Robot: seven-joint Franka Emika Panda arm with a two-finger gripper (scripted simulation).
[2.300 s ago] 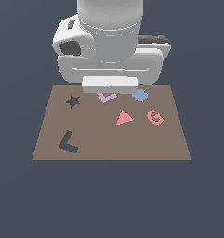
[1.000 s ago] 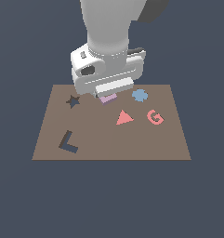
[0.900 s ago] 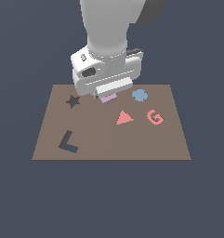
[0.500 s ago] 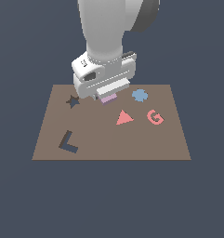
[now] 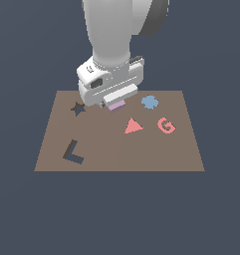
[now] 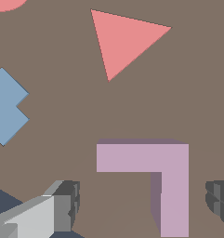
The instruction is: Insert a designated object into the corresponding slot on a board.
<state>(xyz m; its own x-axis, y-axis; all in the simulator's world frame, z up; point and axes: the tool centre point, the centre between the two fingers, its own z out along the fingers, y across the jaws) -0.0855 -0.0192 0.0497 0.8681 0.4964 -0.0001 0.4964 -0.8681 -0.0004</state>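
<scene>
Although the arm had come down low over the far part of the board point(image 5: 116, 157), none of the task proper looked finished. The board, a flat brown panel, carried the other things on it. At its near corner on the exterior view's left lay the slot point(image 5: 73, 152), a dark L-shaped recess, plainly vacant. Well apart from it, near the far edge, the gripper point(image 5: 115, 103) sat right over the designated object point(image 6: 153, 174), a pale lilac L-shaped block of which only a sliver showed beneath the hand in the exterior view. In the wrist view the block lay flat on the board with the 2 fingers point(image 6: 67, 204) spread wide on either side of it, gaps showing between each pad and the block, so the tool was released and grasping nothing. Also on the board were a salmon triangle point(image 5: 133, 126), a salmon letter G point(image 5: 166, 125), a blue piece point(image 5: 150, 102) and a dark star recess point(image 5: 78, 108), all clear of the slot. By my reading, the approach was done; closing on the block, lifting it, carrying it across to the slot, turning it to match and setting it in all remained.
</scene>
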